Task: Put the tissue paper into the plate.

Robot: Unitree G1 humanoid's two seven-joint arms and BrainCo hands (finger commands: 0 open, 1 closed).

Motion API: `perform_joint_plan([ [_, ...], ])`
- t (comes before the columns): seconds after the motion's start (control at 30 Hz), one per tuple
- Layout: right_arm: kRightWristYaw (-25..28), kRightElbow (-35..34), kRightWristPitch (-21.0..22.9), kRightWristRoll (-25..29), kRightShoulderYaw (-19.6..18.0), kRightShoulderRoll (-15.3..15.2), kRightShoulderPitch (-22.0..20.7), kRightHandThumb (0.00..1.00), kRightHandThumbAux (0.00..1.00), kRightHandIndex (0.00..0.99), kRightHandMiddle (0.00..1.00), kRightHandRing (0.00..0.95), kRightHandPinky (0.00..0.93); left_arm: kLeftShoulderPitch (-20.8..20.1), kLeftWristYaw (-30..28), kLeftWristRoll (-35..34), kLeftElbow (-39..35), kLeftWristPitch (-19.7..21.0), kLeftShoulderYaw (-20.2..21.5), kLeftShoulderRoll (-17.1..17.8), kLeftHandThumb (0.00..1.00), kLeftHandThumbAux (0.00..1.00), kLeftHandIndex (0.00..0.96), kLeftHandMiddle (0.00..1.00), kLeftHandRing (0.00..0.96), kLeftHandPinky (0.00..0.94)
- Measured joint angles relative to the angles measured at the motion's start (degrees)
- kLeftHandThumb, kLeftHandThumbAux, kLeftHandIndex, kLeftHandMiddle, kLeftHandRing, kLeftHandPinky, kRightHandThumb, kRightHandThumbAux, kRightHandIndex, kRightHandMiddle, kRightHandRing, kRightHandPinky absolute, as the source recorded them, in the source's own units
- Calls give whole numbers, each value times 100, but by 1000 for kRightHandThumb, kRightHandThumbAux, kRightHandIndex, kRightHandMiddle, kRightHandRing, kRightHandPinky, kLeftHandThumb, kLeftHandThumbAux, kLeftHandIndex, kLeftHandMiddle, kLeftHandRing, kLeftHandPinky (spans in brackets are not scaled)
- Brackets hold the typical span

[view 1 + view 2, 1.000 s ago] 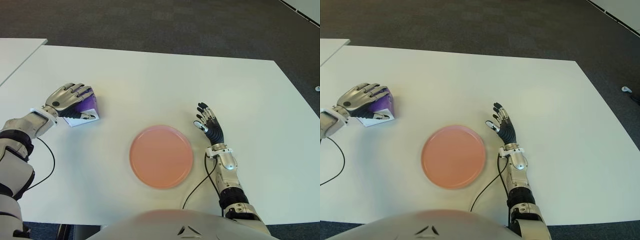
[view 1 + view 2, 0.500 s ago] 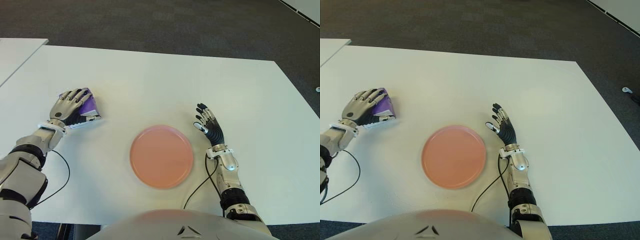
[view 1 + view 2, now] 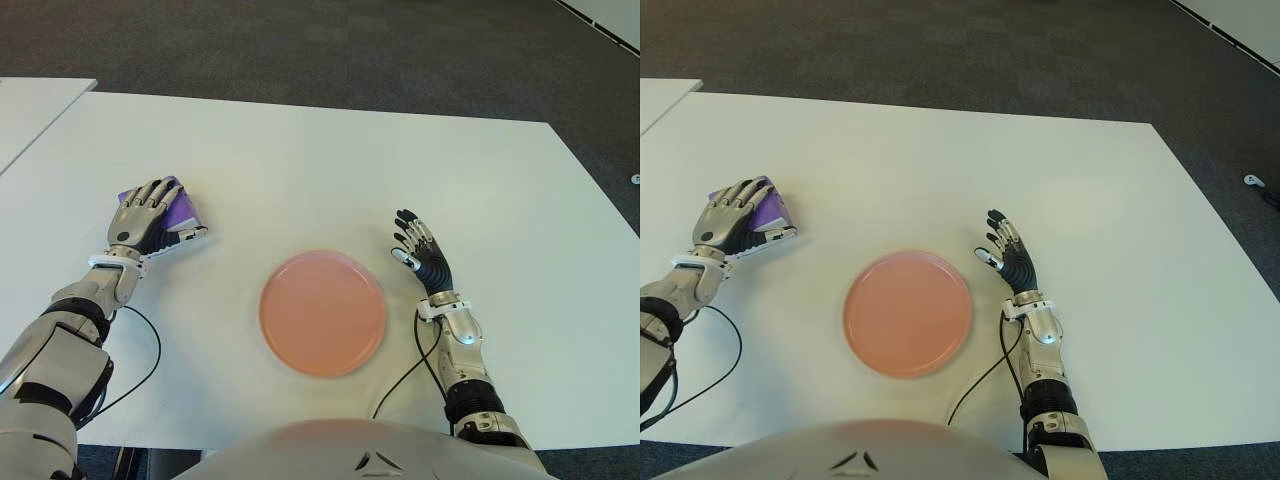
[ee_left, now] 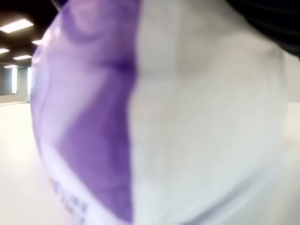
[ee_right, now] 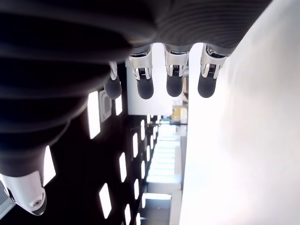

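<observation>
left hand (image 3: 140, 217) draped over the tissue paper (image 3: 176, 207), a purple-and-white pack lying on the white desk (image 3: 300, 160) at about ten o'clock from the pink plate (image 3: 323, 312). compared with a second ago, the left forearm has swung inward and now reaches the pack from the near side rather than from the far left, so the fingers (image 3: 152, 193) point away from the robot across the top of the pack instead of crossing it sideways; the pack itself has turned a little on the desk but stays at about the same spot, well apart from the plate. in the left wrist view the pack (image 4: 154, 117) fills almost the whole field, pressed close to the palm, and only the dark base of the thumb shows, at the upper right; the hand rests over the pack; whether it has closed on it firmly enough to lift cannot be told, and the pack appears to sit on the desk, not raised. the plate is bare. right hand (image 3: 422, 258) just beside the plate at about three o'clock, fingers spread and holding nothing, shifted only slightly. judgement: the change is a re-alignment of the wrist for a better purchase, so the task stands at the grasp stage; lifting the pack and carrying it towards four o'clock to the plate are not yet done.
</observation>
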Motion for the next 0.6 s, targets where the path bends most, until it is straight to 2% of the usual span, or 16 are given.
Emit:
perform_joint_plan([
  [0.6, 162, -76, 0, 138, -46, -246, 177, 0, 586, 0, 0, 0, 0, 168, 169, -266, 9, 47, 194, -195, 344, 133, 0, 0, 0, 0],
])
